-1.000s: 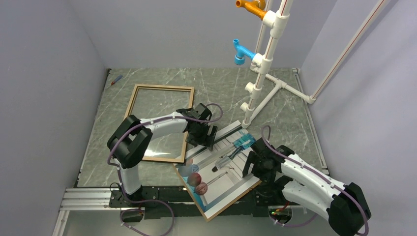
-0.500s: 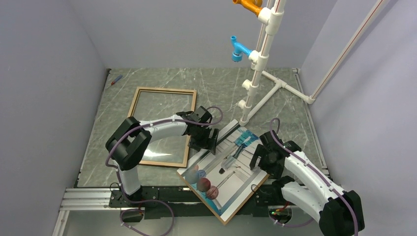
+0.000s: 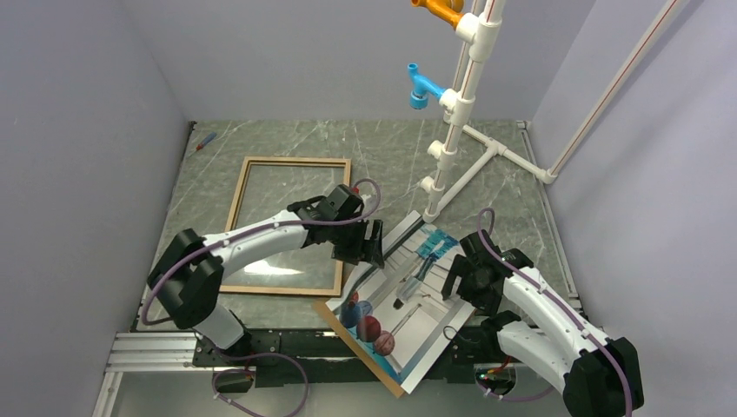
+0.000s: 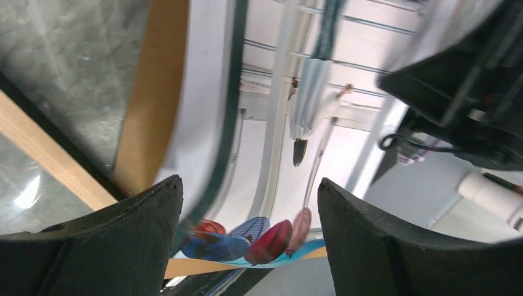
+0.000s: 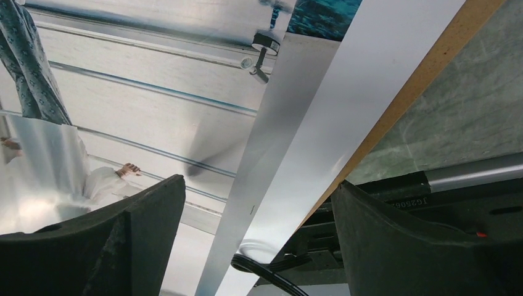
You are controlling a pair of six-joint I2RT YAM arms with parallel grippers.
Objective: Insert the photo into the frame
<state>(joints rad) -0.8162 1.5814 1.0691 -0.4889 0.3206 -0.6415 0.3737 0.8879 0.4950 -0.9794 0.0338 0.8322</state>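
Moved: since a second ago the left arm's elbow has swung out to the left and the arm now reaches long and low. The photo (image 3: 408,300) has slid to the right and toward the near edge, baring a brown strip along its left side. The frame (image 3: 300,160) has shifted a little to the right.
Left gripper (image 3: 363,246): open, its fingers spread wide over the photo's far left margin. Whether the fingers touch the paper I cannot tell.
Right gripper (image 3: 459,282): open, its fingers spread above the photo's right margin, with the white border and a brown edge showing between them.
Photo: picture side up, turned diagonally. It stretches from just under the left gripper across to just under the right gripper, with the red and blue spheres on the near side of both. Its near corner juts past the tabletop's (image 3: 382,148) near edge. In the left wrist view its white margin looks bowed.
Backing board (image 4: 154,92): brown, lying under the photo and showing beside the left gripper's left finger.
Frame: flat on the tabletop with its light wood face up, just left of the left gripper. The left forearm crosses its right rail. Its near right corner meets the photo's backing board.
Pipe stand (image 3: 461,113): white, upright, beyond both grippers on the far side.
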